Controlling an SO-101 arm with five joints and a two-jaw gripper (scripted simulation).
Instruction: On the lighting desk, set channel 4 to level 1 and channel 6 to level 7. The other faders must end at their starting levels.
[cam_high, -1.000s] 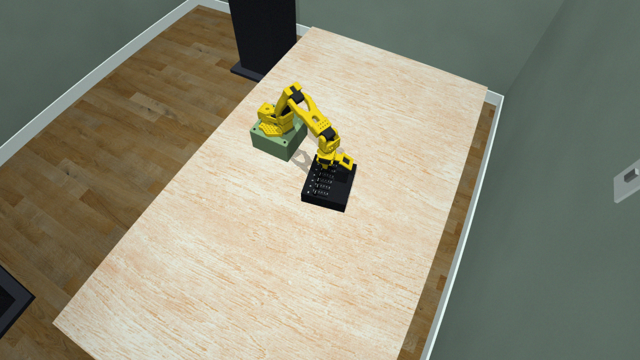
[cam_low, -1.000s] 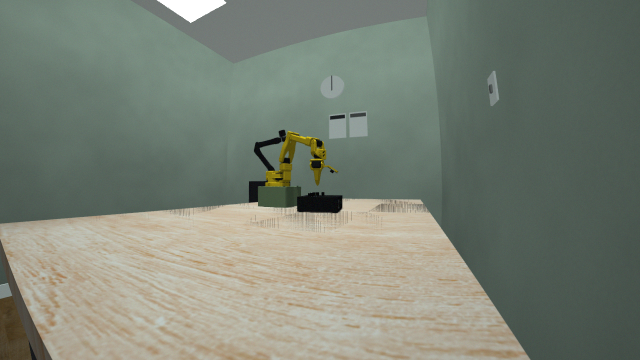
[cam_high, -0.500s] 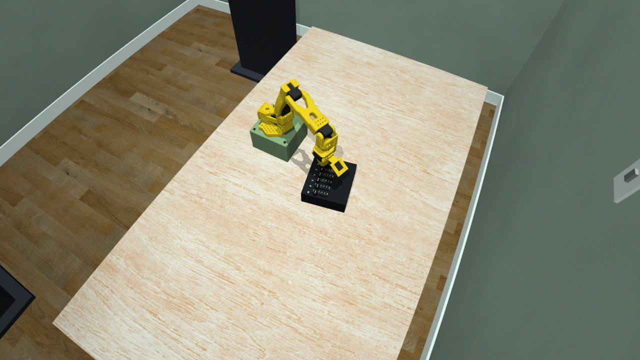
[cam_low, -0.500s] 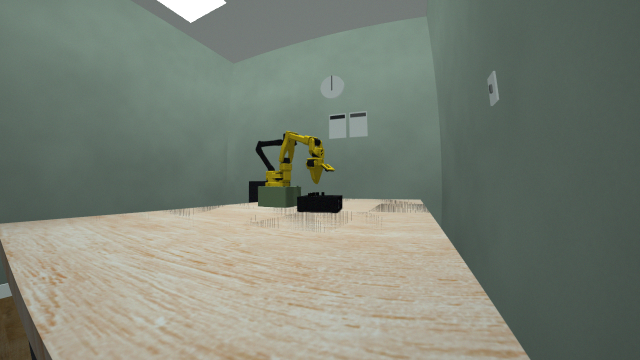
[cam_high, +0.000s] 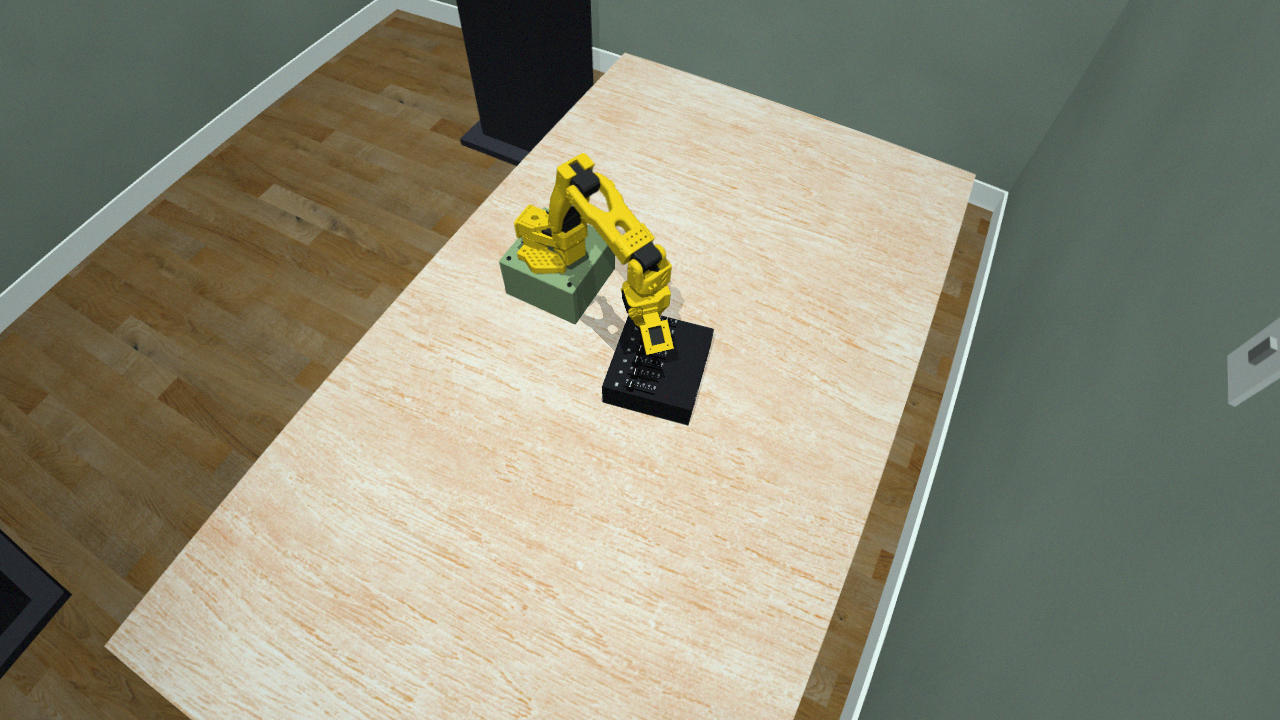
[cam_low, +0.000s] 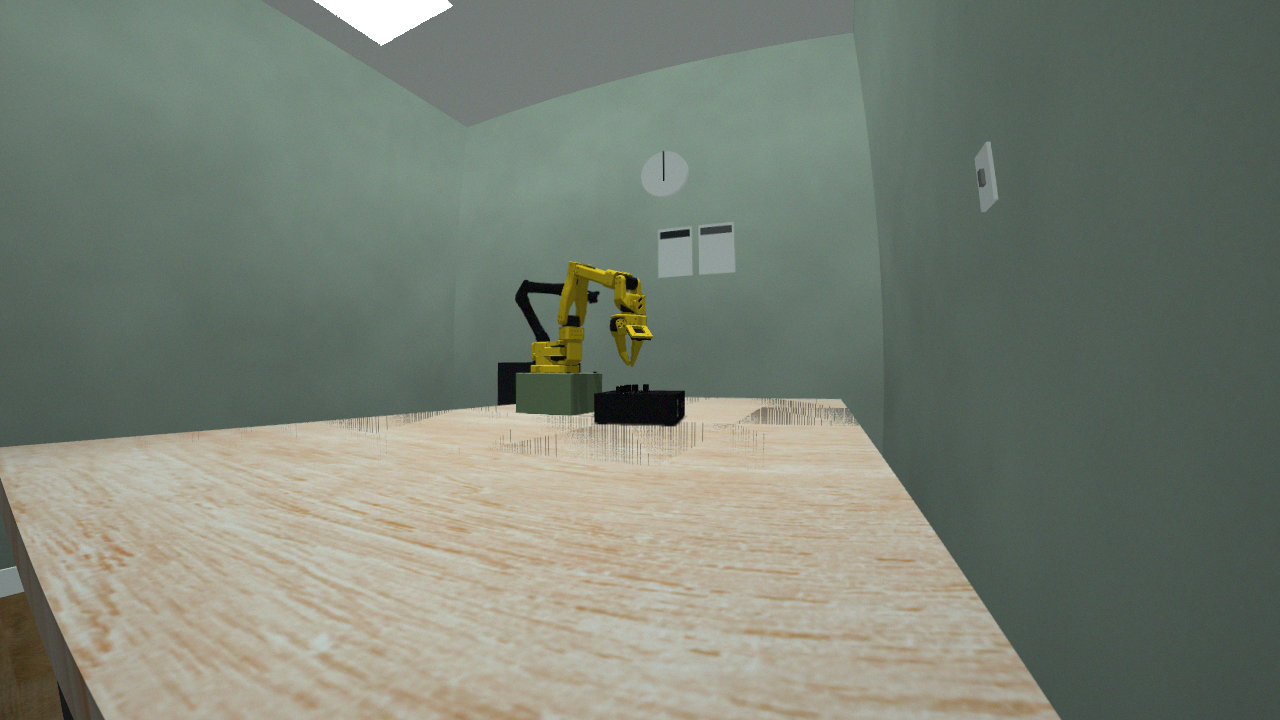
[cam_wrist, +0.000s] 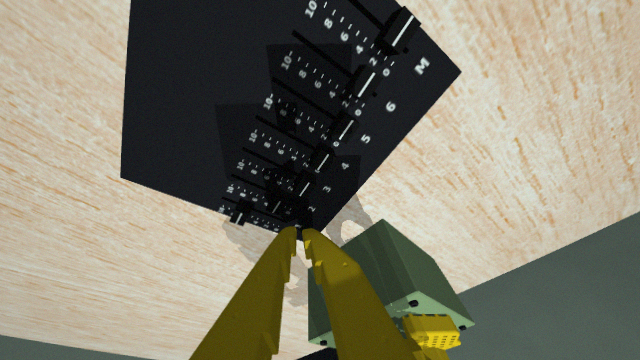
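The black lighting desk (cam_high: 691, 367) (cam_low: 640, 409) (cam_wrist: 170, 115) lies on the table. In the wrist view the channel 4 fader (cam_wrist: 323, 162) stands near the bottom of its scale, about 0 to 1. The channel 6 fader (cam_wrist: 366, 84) is also low, between about 0 and 2. The channel 5 fader (cam_wrist: 345, 130) and channel 3 fader (cam_wrist: 304, 188) are low too. The channel 1 fader (cam_wrist: 240, 217) is well up its slot. The M fader (cam_wrist: 401, 31) is near its low end. My gripper (cam_low: 631, 363) (cam_wrist: 300, 231) is shut and empty, above the desk; its tips are hidden in the top view.
The green base block (cam_high: 541, 291) (cam_low: 559, 394) (cam_wrist: 375, 260) carries the arm beside the desk. The desk and block stand on the pale wooden table (cam_high: 447, 537) (cam_low: 537, 555). A tall black panel (cam_high: 528, 71) stands on the floor beyond the table edge.
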